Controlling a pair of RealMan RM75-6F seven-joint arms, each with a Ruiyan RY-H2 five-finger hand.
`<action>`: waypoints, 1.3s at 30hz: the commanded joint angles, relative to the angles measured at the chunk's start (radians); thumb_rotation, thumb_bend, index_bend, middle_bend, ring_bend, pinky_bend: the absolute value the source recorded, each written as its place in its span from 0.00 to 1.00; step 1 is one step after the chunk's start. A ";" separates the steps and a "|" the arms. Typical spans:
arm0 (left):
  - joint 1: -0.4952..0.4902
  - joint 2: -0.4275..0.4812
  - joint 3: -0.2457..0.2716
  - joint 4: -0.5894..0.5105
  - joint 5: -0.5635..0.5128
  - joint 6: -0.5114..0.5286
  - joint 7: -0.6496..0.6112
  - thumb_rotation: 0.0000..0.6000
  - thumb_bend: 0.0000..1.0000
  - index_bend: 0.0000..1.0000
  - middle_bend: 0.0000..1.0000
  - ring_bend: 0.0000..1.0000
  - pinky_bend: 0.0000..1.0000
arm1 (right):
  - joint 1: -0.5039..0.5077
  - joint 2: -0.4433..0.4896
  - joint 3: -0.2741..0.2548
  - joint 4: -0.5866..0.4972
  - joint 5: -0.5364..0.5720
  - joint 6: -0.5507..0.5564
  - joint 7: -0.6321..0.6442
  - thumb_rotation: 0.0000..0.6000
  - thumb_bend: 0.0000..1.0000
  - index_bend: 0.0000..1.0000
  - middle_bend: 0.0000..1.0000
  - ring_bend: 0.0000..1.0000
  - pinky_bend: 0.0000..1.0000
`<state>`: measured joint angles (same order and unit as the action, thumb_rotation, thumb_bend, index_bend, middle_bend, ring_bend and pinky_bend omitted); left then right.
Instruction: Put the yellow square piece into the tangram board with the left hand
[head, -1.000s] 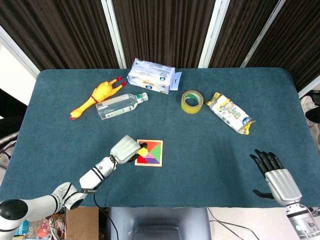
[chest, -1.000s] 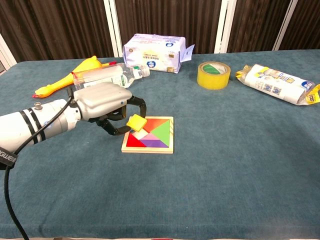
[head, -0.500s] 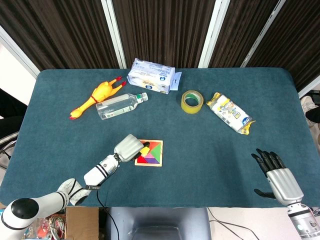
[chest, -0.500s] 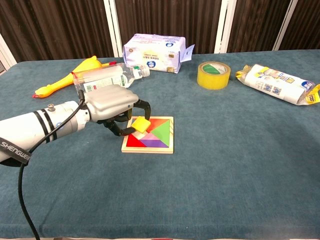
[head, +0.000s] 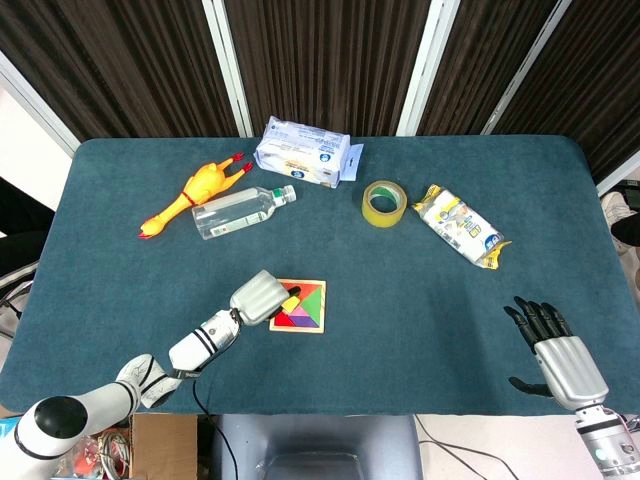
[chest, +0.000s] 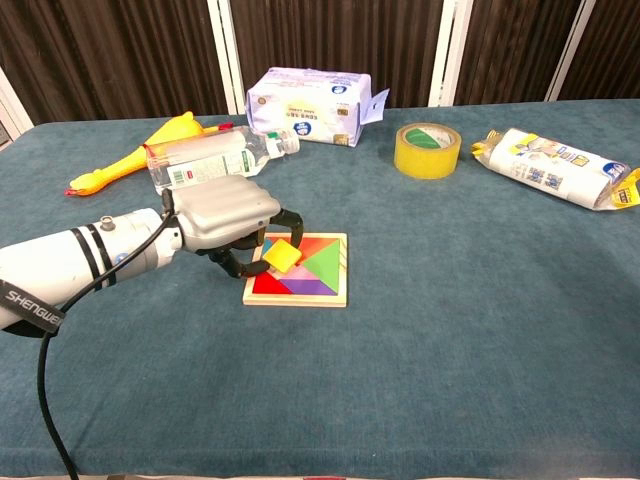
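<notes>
The wooden tangram board (chest: 300, 271) (head: 303, 305) lies near the table's front middle, filled with red, green, purple and orange pieces. My left hand (chest: 225, 218) (head: 258, 298) hovers over the board's left edge and pinches the yellow square piece (chest: 282, 256) (head: 291, 298) between thumb and fingertips, tilted, just above the board's upper left area. Whether the piece touches the board I cannot tell. My right hand (head: 556, 350) rests far off at the front right with its fingers spread and nothing in it; the chest view does not show it.
At the back lie a rubber chicken (chest: 140, 150), a plastic bottle (chest: 215, 155), a tissue pack (chest: 308, 105), a yellow tape roll (chest: 427, 150) and a snack bag (chest: 555, 165). Dark curtains hang behind the table.
My left hand has shifted right and lowered with the yellow square, keeping it over the board's upper left area. The right hand barely moved.
</notes>
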<state>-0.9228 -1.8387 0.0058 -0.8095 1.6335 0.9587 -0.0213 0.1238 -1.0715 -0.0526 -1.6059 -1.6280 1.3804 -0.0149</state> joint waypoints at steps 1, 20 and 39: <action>-0.002 0.000 0.000 0.004 -0.001 -0.005 0.005 1.00 0.41 0.63 1.00 1.00 1.00 | -0.001 0.001 0.000 0.000 -0.001 0.002 0.001 1.00 0.14 0.00 0.00 0.00 0.00; -0.009 0.002 0.016 0.018 0.003 -0.016 -0.002 1.00 0.41 0.63 1.00 1.00 1.00 | -0.005 0.006 0.002 -0.001 0.001 0.011 0.013 1.00 0.14 0.00 0.00 0.00 0.00; -0.006 0.009 0.038 0.004 0.022 -0.001 0.014 1.00 0.42 0.54 1.00 1.00 1.00 | -0.006 0.007 0.004 -0.003 0.004 0.009 0.010 1.00 0.14 0.00 0.00 0.00 0.00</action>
<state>-0.9305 -1.8300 0.0426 -0.8043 1.6554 0.9549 -0.0080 0.1181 -1.0645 -0.0486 -1.6086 -1.6236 1.3890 -0.0050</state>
